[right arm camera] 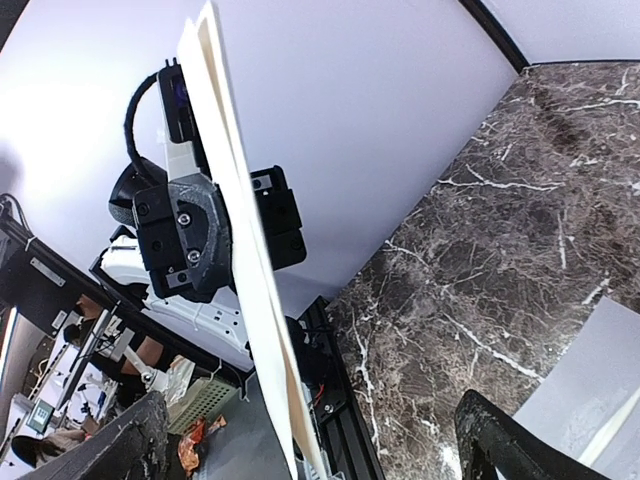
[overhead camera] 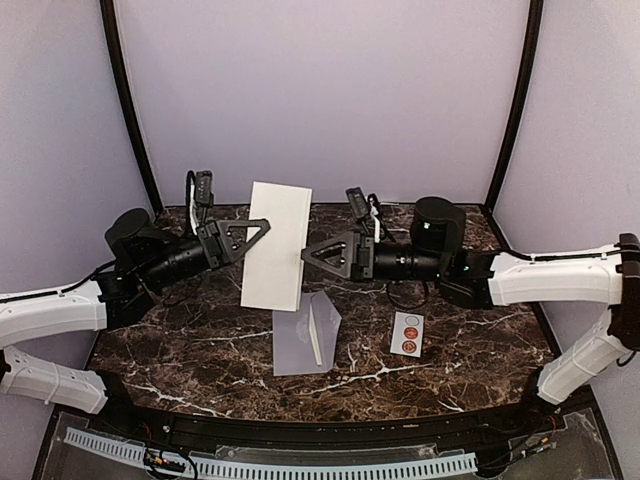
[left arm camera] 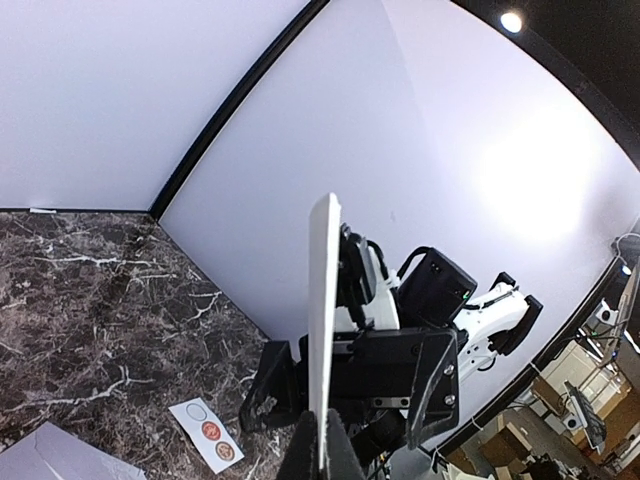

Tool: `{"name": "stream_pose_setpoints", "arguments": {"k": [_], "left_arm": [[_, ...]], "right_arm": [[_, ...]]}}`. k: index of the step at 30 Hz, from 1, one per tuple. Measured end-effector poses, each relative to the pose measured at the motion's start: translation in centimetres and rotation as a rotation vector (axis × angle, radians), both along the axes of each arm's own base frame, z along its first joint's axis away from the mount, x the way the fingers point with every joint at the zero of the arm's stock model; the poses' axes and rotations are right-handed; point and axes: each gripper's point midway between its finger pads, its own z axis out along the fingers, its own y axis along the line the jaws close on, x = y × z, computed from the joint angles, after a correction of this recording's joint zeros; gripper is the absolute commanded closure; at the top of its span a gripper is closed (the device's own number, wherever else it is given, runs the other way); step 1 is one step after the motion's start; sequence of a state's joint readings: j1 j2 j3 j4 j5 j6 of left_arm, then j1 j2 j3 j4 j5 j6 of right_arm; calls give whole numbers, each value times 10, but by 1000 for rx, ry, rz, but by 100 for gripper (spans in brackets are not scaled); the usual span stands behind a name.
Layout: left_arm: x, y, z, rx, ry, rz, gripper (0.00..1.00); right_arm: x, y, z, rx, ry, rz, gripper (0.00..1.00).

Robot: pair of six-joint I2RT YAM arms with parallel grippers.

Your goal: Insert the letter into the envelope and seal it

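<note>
The letter (overhead camera: 277, 245), a folded white sheet, stands upright in the air above the table's middle. My left gripper (overhead camera: 255, 232) is shut on its left edge; in the left wrist view the sheet (left arm camera: 322, 300) rises edge-on out of the pinched fingers (left arm camera: 327, 430). My right gripper (overhead camera: 312, 255) is open at the letter's right edge, and the sheet (right arm camera: 240, 260) hangs loose between its spread jaws (right arm camera: 315, 440). The grey-lavender envelope (overhead camera: 300, 335) lies on the marble just below, flap lifted, touched by neither gripper.
A small white sticker strip with round seals (overhead camera: 406, 332) lies right of the envelope on the dark marble tabletop (overhead camera: 200, 340). Lavender walls close in the back and sides. A black rail with a white ribbed strip (overhead camera: 300, 462) runs along the near edge.
</note>
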State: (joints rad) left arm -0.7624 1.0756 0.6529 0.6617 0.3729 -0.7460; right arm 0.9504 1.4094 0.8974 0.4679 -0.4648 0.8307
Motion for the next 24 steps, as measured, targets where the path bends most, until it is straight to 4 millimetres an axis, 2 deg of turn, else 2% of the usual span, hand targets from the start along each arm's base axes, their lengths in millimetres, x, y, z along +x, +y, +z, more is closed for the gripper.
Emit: {"name": "stream_pose_setpoints", "arguments": {"k": [3,6,9,12,16,20,21,22,24], "left_arm": [[1,2,8,-34,-3,9,100],[1,3,12,-51,-2,11,100],[1,3,15,-67,0,11,100],[1,4,14,-74,4,11,100],[0,5,13,-76,12,12,100],[0,5,13,-78,16,12,100],[0,5,13,-77,16,12,99],[0,5,13,-76,16,12,96],[1,5,11,-68,19,16,72]], "right_arm": [[-2,20,5,20,-3,34,18],[-3,33,12,43,-7,61,21],[-5,37,17,66,-14,76,27],[-5,40,24,90,-25,82,39],[-5,46,35,122,-35,99,62],[-7,49,37,134,-48,111,98],[-8,50,37,133,-42,113,100],[-7,50,36,132,-40,112,100],[-6,51,33,124,-38,104,100]]}}
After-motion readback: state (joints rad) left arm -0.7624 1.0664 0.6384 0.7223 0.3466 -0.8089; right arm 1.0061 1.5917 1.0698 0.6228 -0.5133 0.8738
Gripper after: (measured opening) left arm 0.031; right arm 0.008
